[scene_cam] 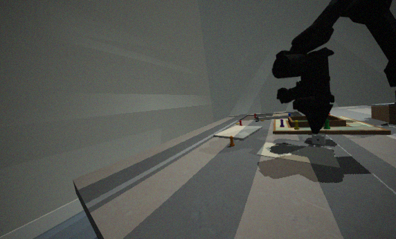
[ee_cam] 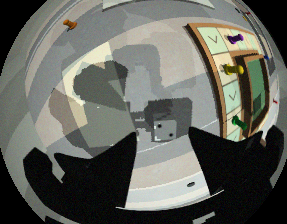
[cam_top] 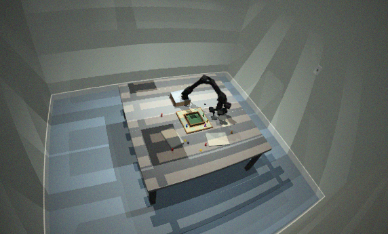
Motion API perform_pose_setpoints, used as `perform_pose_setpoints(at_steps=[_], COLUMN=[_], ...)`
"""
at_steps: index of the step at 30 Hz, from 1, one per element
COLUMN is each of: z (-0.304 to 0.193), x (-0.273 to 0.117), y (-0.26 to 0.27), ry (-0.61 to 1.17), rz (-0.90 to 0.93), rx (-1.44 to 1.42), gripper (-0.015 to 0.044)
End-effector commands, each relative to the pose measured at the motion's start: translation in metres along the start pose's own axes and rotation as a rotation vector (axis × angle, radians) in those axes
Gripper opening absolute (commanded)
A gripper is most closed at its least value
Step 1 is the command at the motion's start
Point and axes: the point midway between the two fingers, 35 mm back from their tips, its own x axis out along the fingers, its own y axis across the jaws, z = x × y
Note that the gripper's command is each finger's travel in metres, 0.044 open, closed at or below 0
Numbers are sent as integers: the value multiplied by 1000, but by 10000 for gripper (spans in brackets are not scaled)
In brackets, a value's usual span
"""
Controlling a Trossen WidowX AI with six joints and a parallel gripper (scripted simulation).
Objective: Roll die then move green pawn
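The pale die [scene_cam: 318,140] [ee_cam: 165,130] lies on the table beside the board, two dark pips on the face seen in the wrist view. My gripper [scene_cam: 316,133] [ee_cam: 163,133] is open and points down right over the die, its tips close to the die's top; the die shows between the fingers in the wrist view. The green pawn [cam_top: 203,115] [scene_cam: 327,124] [ee_cam: 239,122] stands on the board [cam_top: 200,129] [ee_cam: 232,95], on the side near the gripper. The green-floored tray [cam_top: 195,119] [scene_cam: 337,122] [ee_cam: 258,75] has brown walls and sits mid-board.
A yellow pawn [scene_cam: 296,125] [ee_cam: 234,69] and a purple pawn [scene_cam: 282,122] [ee_cam: 235,38] stand on the board near the green one, a blue pawn [cam_top: 186,125] farther off. An orange pawn [cam_top: 231,132] [scene_cam: 232,141] [ee_cam: 70,23], pale slabs [cam_top: 217,139] and a box [cam_top: 179,99] are on the table.
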Motion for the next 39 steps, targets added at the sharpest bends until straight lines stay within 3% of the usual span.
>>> perform_pose_setpoints(at_steps=[1,13,19,25,27,28,39], z=[-2,-2,-2,-2,-2,-2,-6], x=[9,26,26,26,24,21,-62], y=[-2,-3,-3,-3,-3,-2,5], ry=[9,9,9,9,9,9,10], rz=[-8,-9,-9,-9,-9,-9,-7], rx=[-5,-5,-5,-5,-5,-5,-4], gripper=[275,275,118,77,25,0,0])
